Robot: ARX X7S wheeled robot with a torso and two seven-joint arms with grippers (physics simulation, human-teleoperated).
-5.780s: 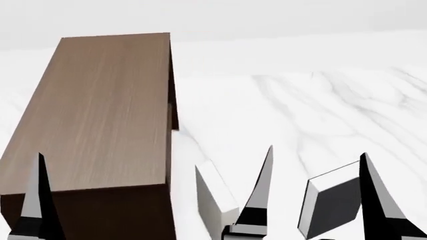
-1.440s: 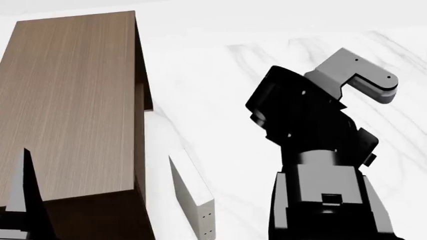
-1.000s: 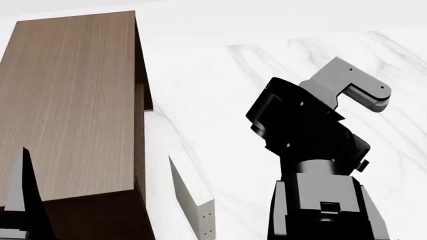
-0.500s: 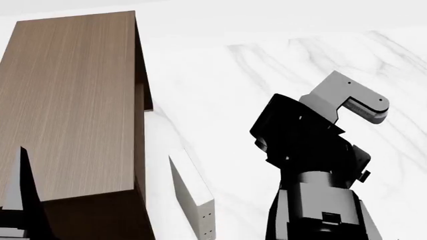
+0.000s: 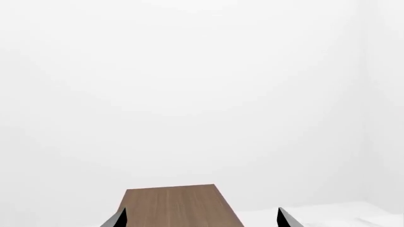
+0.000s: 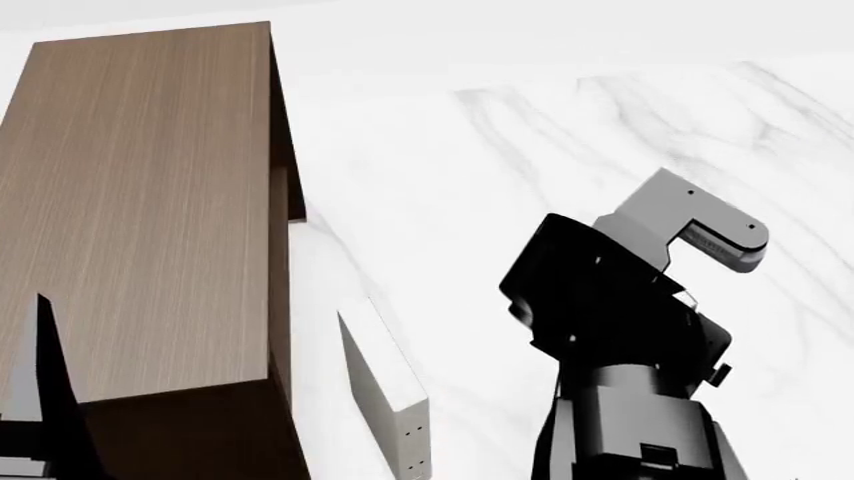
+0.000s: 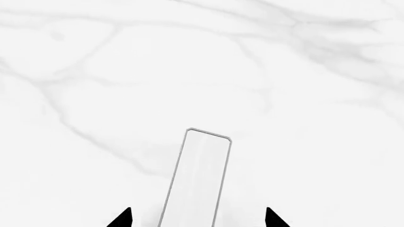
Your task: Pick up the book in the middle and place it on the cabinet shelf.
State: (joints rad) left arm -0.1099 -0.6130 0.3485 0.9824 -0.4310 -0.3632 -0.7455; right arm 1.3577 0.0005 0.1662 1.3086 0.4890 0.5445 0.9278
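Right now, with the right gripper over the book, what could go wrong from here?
1. The book stands on edge between the open right gripper's fingertips, slightly skewed; one finger touching first could tip it.
2. In the head view the right arm hides the book, so only the wrist view guides the descent.
3. The off-white book stands near the cabinet; the carry could knock it.

We find no readable text, label, brand, number or sign in any view. The off-white book [image 6: 387,400] standing beside the cabinet shelf [image 6: 134,210] carries only a few small dark dots, too small to read as characters.
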